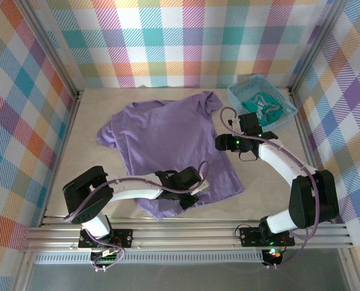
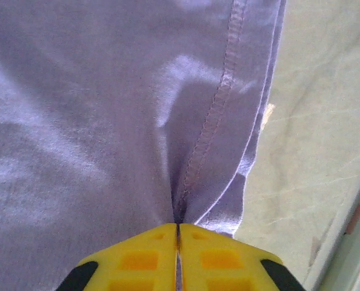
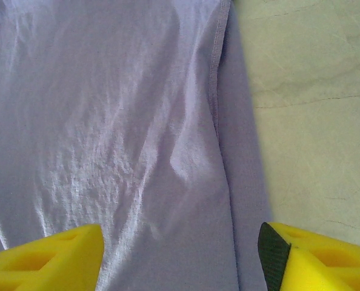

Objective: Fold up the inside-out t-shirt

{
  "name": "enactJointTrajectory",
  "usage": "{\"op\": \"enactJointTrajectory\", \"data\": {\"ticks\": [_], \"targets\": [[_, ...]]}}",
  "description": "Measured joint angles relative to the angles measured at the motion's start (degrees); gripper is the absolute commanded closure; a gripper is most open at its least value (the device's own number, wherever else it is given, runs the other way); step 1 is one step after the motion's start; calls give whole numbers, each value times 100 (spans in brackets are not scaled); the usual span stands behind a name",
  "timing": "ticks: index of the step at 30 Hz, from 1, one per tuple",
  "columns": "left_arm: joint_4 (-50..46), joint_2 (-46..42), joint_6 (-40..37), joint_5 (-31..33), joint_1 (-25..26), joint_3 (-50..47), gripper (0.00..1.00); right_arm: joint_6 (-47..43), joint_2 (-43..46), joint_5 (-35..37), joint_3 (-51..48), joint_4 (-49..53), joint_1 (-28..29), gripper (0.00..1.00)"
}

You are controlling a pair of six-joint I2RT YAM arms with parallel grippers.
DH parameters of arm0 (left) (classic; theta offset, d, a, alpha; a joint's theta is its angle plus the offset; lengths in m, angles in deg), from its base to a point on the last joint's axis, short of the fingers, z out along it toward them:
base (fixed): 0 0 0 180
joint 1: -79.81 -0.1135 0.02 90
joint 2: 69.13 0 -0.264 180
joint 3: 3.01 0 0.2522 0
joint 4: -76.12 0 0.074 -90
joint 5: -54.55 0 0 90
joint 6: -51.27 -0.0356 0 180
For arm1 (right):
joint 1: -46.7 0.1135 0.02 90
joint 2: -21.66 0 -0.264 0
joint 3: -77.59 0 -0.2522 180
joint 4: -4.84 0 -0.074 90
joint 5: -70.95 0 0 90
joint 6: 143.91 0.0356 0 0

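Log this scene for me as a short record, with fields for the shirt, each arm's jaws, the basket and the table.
shirt: lavender t-shirt, spread mostly flat, stitched seams showing
left arm: jaws shut, pinching the shirt's near edge beside a seam
right arm: jaws open over the shirt's right edge, gripping nothing
basket: teal basket in the far right corner, holding a teal garment with white markings
table: pale surface, shirt lying across its middle
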Motion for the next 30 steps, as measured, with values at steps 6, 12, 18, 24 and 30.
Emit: {"op": "enactJointTrajectory", "data": {"ticks": [6,12,18,24,30], "targets": [[175,-247,92,-199,-232,-153,100,4,175,-138,-46,39,0,31],[570,-507,278,-422,-531,-437,100,74,739,-651,-487,-46,0,33],[933,-540,450,-682,-938,-643,100,195,1362,-1287,-1443,-299,304,33],[1202,-540,546,-966,-1303,-791,100,188,1613,-1360,-2199,-737,960,29],[1327,-549,614,-1086,-1434,-890,100,109,1510,-1027,-2656,-1261,1388,27]]}}
